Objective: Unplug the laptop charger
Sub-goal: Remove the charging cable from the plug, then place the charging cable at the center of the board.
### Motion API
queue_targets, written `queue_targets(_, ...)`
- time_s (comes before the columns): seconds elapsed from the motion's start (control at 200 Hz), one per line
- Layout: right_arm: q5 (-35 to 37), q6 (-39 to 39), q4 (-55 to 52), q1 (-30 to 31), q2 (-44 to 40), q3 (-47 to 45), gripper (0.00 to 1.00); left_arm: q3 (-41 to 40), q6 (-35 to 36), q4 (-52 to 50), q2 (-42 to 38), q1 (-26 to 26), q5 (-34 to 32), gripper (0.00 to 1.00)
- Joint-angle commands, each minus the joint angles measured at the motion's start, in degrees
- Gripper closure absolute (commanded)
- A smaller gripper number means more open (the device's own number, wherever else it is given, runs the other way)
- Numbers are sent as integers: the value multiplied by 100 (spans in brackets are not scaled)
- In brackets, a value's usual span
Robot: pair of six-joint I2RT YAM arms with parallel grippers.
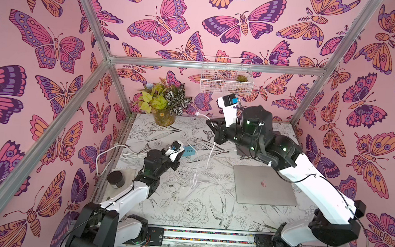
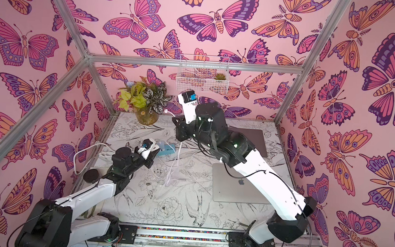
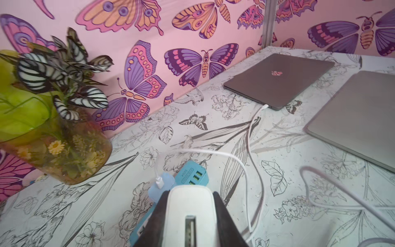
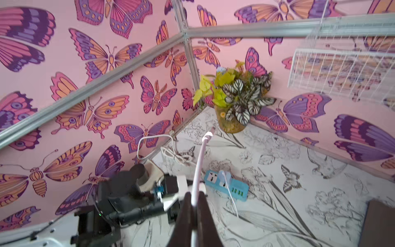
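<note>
Plant pot [image 1: 163,120] back-left corner; pwr strip [image 1: 188,150] in front; laptop [image 1: 258,189] at rt, 2nd laptop [image 2: 259,139] behind it.

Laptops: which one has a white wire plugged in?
The dark grey closed laptop: a thin white cable plugs into its edge. The silver closed laptop beside it shows none.

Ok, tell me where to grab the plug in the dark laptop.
Take the short white plug where it meets the laptop's edge, not the limp cable. Come from above, jaws across its sides: it sticks straight out, low and flat, so a level pull away from the edge should free it.
</note>
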Motion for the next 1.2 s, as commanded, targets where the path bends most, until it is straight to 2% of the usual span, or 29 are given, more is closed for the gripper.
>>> queue_targets(0.0, -741, 184, 646, -176, -352, -1227, 100, -63, -550, 88, -613, -8, -506, 100)
queue_targets(0.075, -1211, 147, 955, -189, -716, -2002, 100, -136, -843, 32, -930, -4, -622, 100)
queue_targets(0.2, -1144, 276, 1500, -299, -1141, -3180, 100, -213, -1079, -48, -1131, 1, -715, 100)
queue_targets(0.285, -1528, 436, 1841, -518, -1201, -3778, 100, -223, -1212, -118, -1224, -2, -587, 100)
queue_targets(0.356, -1292, 471, 2192, -590, -1247, -4277, 100, -200, -1396, -125, -1279, -6, -552, 100)
queue_targets(0.401, -1406, 446, 2408, -698, -1202, -4532, 100, -151, -1443, -154, -1281, -7, -444, 100)
queue_targets(0.551, -2234, 488, 2900, -1134, -704, -5154, 100, -53, -1511, -223, -1370, -19, 228, 100)
queue_targets(0.721, -3401, 649, 3612, -1694, 353, -5495, 100, 34, -1647, -432, -1543, -162, 1010, 100)
queue_targets(0.831, -3857, 786, 3830, -1884, 1203, -5363, 100, 128, -1656, -772, -1596, -512, 1282, 100)
queue_targets(0.922, -3760, 712, 3636, -1890, 1576, -5202, 100, 268, -1510, -1365, -1636, -944, 1150, 100)
queue_targets(1.007, -3157, 631, 3417, -1887, 1570, -5178, 69, 253, -1464, -1800, -1693, -1291, 912, 100)
queue_targets(1.072, -2772, 520, 3205, -1886, 1451, -5138, 62, 239, -1527, -2159, -1672, -1514, 700, 100)
queue_targets(1.197, -1912, 329, 2608, -1887, 1000, -4964, 41, 313, -1803, -2582, -1352, -1867, 625, 100)
